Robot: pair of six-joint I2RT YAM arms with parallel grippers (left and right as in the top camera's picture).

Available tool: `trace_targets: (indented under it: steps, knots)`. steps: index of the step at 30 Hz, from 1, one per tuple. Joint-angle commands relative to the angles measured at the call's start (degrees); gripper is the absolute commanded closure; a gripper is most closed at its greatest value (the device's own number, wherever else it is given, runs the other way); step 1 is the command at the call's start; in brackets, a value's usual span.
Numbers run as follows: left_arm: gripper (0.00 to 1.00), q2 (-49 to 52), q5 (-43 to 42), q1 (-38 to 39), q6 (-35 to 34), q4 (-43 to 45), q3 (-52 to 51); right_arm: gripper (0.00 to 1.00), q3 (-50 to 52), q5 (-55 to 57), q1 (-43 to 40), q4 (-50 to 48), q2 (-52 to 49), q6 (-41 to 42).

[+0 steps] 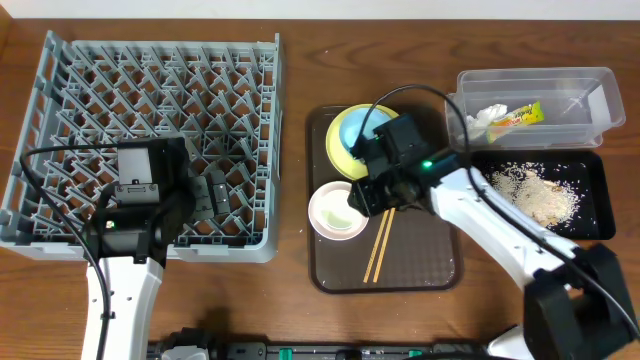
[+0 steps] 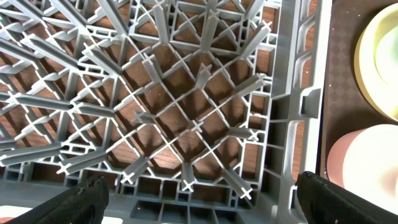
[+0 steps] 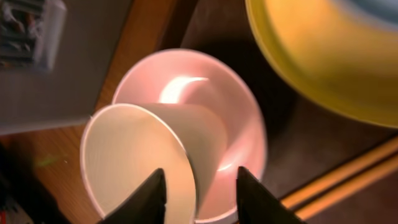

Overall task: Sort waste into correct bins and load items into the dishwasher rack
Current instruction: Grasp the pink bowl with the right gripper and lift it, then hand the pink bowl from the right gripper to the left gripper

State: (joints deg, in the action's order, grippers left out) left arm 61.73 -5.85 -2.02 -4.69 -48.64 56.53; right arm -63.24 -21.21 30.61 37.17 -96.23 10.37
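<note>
A small white cup (image 3: 137, 155) lies on its side inside the pinkish-white bowl (image 3: 242, 124). My right gripper (image 3: 200, 196) is open, with one finger inside the cup's mouth and the other outside its wall. In the overhead view it (image 1: 362, 195) hangs over the bowl (image 1: 318, 200). The light blue bowl (image 1: 355, 128) sits on the yellow plate (image 1: 335, 145). The chopsticks (image 1: 380, 245) lie beside them. My left gripper (image 1: 205, 195) is open and empty over the grey dishwasher rack (image 1: 100, 90), near its front right corner (image 2: 280, 124).
The dishes sit on a brown serving tray (image 1: 430, 260). At the right, the clear tub (image 1: 580, 90) holds the snack wrapper (image 1: 518, 117) and the tissue (image 1: 480, 120). The black tray (image 1: 595, 190) holds the rice crumbs (image 1: 540, 195).
</note>
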Motion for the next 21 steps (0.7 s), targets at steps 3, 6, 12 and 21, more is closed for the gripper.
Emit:
trace_targets:
  steps: [3, 6, 12, 21]
  knots:
    - [0.02, 0.02, -0.37, 0.24, -0.52, -0.13, 1.33, 0.95, -0.48, 0.44, 1.03, -0.57, -2.21, 2.95]
    - [0.02, 0.02, -0.37, 0.24, -0.55, -0.13, 1.33, 0.99, -0.61, 0.52, 0.68, -2.08, -1.44, 2.93]
    - [0.02, 0.02, -1.40, 0.24, -0.55, -0.09, 1.33, 0.99, -4.24, 1.68, -3.63, -2.14, 2.69, 3.67]
    - [0.02, 0.44, -25.31, 0.24, -5.77, 5.51, 1.33, 0.99, -7.30, -18.53, -16.96, -6.40, 4.22, 7.85]
